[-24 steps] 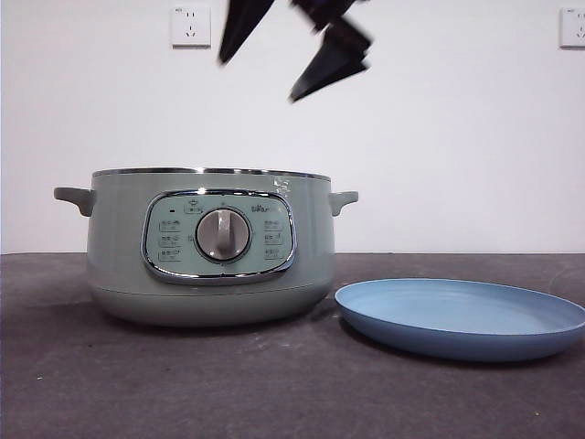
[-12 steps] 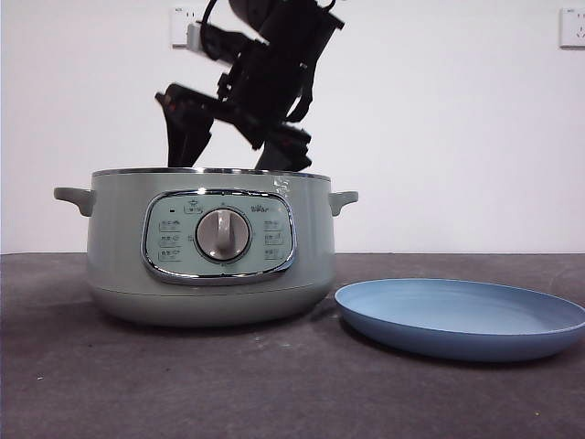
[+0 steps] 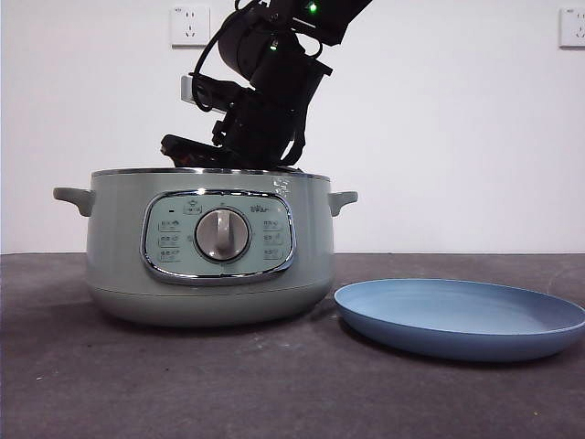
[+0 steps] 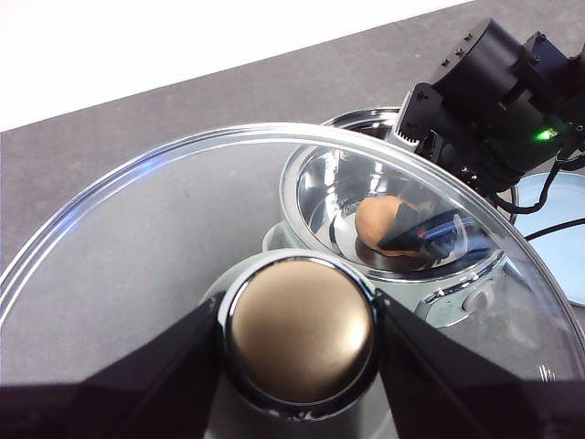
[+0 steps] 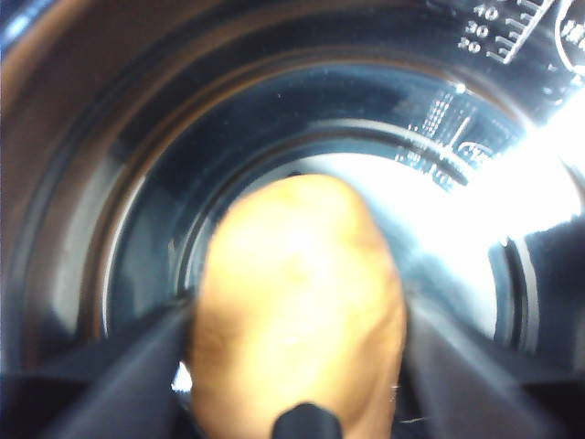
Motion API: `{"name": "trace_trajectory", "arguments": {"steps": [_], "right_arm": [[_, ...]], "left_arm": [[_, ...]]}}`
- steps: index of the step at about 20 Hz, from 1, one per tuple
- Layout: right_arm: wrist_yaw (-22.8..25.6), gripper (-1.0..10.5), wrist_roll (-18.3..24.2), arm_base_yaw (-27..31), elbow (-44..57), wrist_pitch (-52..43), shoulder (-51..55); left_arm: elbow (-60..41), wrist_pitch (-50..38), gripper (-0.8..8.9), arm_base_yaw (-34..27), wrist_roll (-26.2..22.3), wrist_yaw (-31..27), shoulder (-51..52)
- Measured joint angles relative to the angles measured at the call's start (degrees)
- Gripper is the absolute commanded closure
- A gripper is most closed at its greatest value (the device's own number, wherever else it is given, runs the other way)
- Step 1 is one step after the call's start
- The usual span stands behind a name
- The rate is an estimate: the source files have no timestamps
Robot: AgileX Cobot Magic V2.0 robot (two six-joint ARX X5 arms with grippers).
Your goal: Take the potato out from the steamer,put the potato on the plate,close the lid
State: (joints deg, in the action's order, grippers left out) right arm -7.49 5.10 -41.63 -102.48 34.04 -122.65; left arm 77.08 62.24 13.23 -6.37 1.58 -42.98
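The orange-brown potato [image 5: 297, 302] lies on the shiny floor of the open sage-green steamer [image 3: 210, 265]. My right gripper [image 5: 297, 366] has reached down into the pot and stands open, one jaw close on each side of the potato [image 4: 382, 219]. In the front view only its wrist [image 3: 260, 101] shows above the rim; the potato is hidden by the pot wall. My left gripper [image 4: 300, 340] is shut on the knob [image 4: 300, 329] of the clear glass lid [image 4: 137, 238], held in the air away from the pot. The light-blue plate [image 3: 457, 320] lies empty beside the steamer.
The steamer's side handles [image 3: 73, 197] stick out left and right. A dark grey tabletop [image 3: 274, 384] runs to a white wall with two sockets [image 3: 190, 26]. The right arm's cables [image 4: 548, 206] hang over the pot's edge near the plate [image 4: 571, 238].
The right gripper came down from high above the steamer and dropped its jaws inside the pot. Steamer and plate have not moved.
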Motion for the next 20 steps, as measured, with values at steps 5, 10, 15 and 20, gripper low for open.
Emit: {"name": "trace_trajectory", "arguments": {"steps": [5, 10, 15, 20], "right_arm": [[0.2, 9.6, 0.0, 0.0, 0.0, -1.5, 2.8], [4.6, 9.6, -0.2, 1.7, -0.2, 9.4, 21.4], [4.7, 9.6, -0.2, 8.5, -0.2, 25.8, 34.0], [4.5, 9.6, -0.2, 14.7, 6.8, 27.1, 39.4]], "left_arm": [[0.0, -0.4, 8.26, 0.0, 0.0, 0.1, 0.0], [0.0, -5.4, 8.26, 0.0, 0.0, 4.2, -0.7], [-0.1, -8.2, 8.26, 0.0, 0.0, 8.4, -6.1], [-0.2, -14.0, 8.26, 0.0, 0.0, 12.8, -10.8]]}}
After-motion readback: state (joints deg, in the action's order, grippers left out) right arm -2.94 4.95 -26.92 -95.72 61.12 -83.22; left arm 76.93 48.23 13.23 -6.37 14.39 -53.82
